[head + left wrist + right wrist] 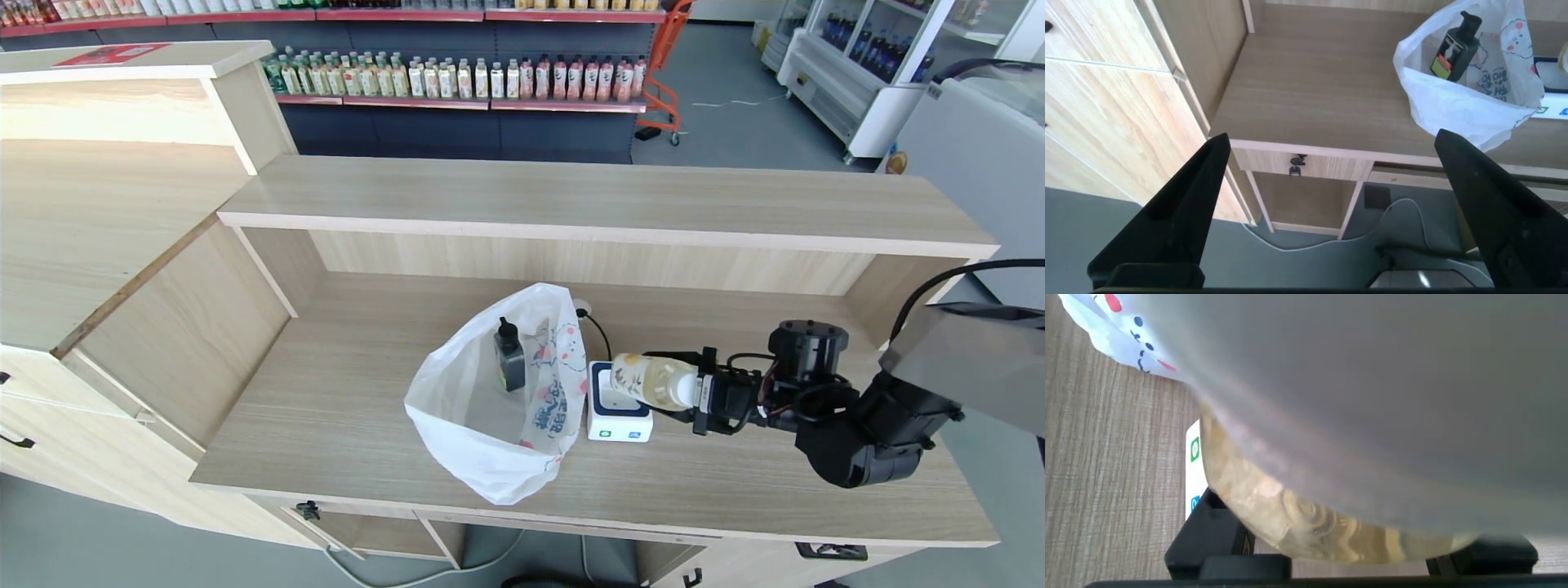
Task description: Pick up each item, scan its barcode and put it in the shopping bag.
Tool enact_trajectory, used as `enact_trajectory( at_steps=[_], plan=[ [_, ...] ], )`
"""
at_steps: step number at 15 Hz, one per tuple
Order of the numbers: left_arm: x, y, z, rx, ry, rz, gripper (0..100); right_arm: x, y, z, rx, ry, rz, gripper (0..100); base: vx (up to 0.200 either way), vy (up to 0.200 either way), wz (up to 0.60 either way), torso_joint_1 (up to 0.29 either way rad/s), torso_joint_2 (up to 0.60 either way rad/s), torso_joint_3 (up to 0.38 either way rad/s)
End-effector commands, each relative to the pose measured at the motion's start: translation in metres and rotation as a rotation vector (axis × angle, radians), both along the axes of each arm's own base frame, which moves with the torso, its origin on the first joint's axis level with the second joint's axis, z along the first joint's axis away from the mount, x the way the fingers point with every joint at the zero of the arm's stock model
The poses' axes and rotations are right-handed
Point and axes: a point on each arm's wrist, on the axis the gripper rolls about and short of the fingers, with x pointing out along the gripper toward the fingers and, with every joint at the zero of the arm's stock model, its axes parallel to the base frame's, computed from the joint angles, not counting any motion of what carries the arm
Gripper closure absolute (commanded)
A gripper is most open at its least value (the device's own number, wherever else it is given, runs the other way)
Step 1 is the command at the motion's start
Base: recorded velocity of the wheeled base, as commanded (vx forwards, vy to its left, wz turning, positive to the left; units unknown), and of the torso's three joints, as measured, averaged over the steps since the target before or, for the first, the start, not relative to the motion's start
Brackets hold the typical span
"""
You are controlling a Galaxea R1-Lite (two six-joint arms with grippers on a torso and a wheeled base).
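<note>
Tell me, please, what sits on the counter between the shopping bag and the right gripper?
The white scanner stands there, close beside the shopping bag, and the right gripper holds the drink bottle above it; the head view shows this.

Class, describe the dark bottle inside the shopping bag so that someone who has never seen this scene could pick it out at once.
On the wooden counter stands an open white shopping bag. Upright inside it is the dark bottle with a black pump-style top. It alone is in the bag; the pale drink bottle is outside, held sideways over the white scanner.
</note>
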Motion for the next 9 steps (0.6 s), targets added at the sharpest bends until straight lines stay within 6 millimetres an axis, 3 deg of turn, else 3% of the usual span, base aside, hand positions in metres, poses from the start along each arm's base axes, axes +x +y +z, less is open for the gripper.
enact_trajectory(
  at_steps=[1,9],
  plan=[
    [0.000,0.000,0.000,-0.001,0.000,0.001,0,0.004,0.001,-0.011,0.002,0.016,0.020,100,0.000,0.000,0.00,0.000,0.00,0.000],
    [0.000,0.000,0.000,-0.001,0.000,0.001,0,0.019,0.003,-0.019,0.012,-0.017,0.044,100,0.000,0.000,0.00,0.000,0.00,0.000]
  ],
)
